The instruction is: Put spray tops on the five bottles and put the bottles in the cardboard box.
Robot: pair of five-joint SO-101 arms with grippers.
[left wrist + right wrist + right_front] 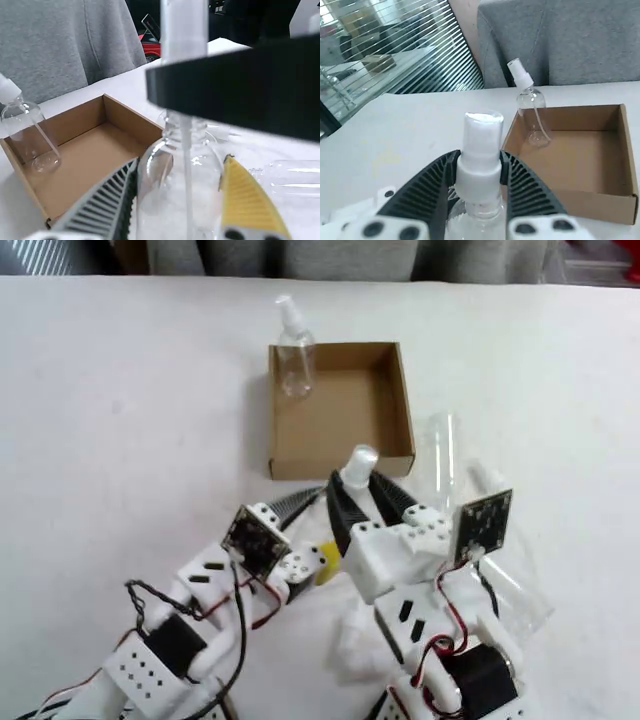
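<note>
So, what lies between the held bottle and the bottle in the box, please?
Only the box's near wall and bare floor, as the right wrist view shows.

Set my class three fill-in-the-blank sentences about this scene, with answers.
The right gripper clamps a spray top between ___ fingers.
The left gripper, holding the bottle below, has one grey finger and one ___ finger.
Inside the cardboard box stands ___ capped bottle.
Missing words: black; yellow; one.

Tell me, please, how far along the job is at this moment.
Done: one capped bottle stands in the cardboard box. In hand: the left gripper holds a second bottle while the right gripper grips the spray top at its neck. Left: other clear bottles lie on the table, not boxed.
</note>
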